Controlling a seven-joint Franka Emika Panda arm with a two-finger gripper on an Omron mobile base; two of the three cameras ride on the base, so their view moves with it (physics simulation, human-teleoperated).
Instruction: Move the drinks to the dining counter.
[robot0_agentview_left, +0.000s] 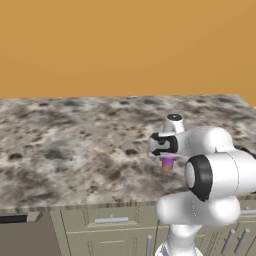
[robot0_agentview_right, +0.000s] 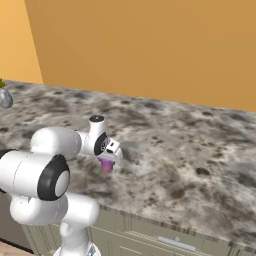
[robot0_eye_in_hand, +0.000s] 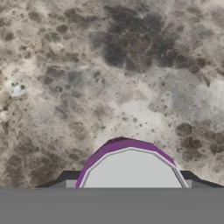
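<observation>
A purple-pink can (robot0_agentview_left: 168, 163) with a silver top (robot0_eye_in_hand: 131, 170), one of the drinks, hangs under the hand, and my gripper (robot0_agentview_left: 167, 159) is shut on it from above. The can (robot0_agentview_right: 106, 164) sits just over the near part of the dining counter (robot0_agentview_left: 75, 140), a grey-brown marbled stone top. I cannot tell whether its base touches the stone. In the hand view the can fills the space between the two dark fingertips (robot0_eye_in_hand: 65, 183), with the marbled top (robot0_eye_in_hand: 131, 65) spread out beyond it.
A small grey vase with a green sprig (robot0_agentview_right: 5, 96) stands at the counter's far left. Beige-green drawers (robot0_agentview_left: 111, 225) run below the counter's front edge. An orange wall (robot0_agentview_left: 125, 45) rises behind the counter.
</observation>
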